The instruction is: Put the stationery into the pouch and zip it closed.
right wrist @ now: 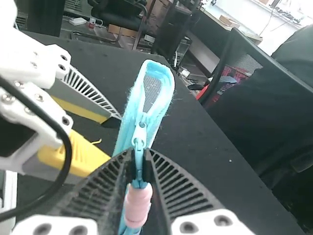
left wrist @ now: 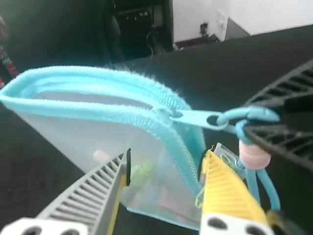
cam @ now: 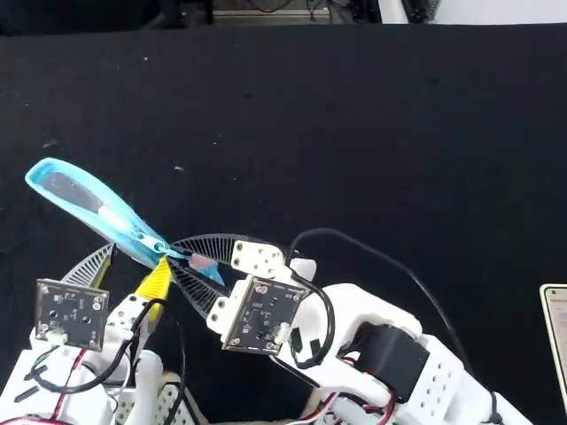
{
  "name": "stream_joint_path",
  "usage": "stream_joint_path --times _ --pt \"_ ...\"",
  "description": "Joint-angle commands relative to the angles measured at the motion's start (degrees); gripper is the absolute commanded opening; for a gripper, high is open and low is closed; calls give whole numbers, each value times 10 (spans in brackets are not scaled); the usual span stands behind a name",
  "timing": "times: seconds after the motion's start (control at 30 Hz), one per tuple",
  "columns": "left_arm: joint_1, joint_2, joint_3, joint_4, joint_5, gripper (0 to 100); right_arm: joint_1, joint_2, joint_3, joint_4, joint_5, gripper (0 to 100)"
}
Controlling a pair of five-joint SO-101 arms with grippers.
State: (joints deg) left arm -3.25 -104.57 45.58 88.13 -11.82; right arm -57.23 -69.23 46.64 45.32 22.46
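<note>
Filling looks done: pale, green and pink stationery (left wrist: 141, 174) shows through the clear wall of the blue pouch (left wrist: 93, 132), which stands mouth-up over the black bench (cam: 372, 133). The left hand (left wrist: 166, 161) is open beside the pouch's end below the slider (left wrist: 165, 113). The right hand (right wrist: 139, 164) is pressed together on the pull cord just above its pink bead (right wrist: 137, 203). With the mouth gaping along nearly its whole length, I judge almost all the zipping is left to do.

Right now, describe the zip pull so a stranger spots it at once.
At the table's front left, a blue pouch is held on edge. From its zip a flat blue pull sticks out, its cord pinched by the right hand. Its cord alone carries a pink bead.
</note>
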Motion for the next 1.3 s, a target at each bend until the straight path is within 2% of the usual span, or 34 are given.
stream_joint_path --times 0.0,0.3,0.57,0.83,1.07,1.27 --pt "-17 0 -1 24 -11 242 -8 -9 -2 -2 -4 11" --pt "-17 0 -83 79 -11 242 -9 -8 3 0 -7 11" --pt "-22 0 -87 81 -12 242 -52 -9 35 -3 -7 11" --pt "-17 0 -124 118 -7 243 -52 -9 32 -3 -4 11" --pt "-17 0 -109 99 -5 244 -48 -10 14 2 -4 11" --pt "-3 0 -112 108 37 267 -48 -10 13 -2 -4 11"
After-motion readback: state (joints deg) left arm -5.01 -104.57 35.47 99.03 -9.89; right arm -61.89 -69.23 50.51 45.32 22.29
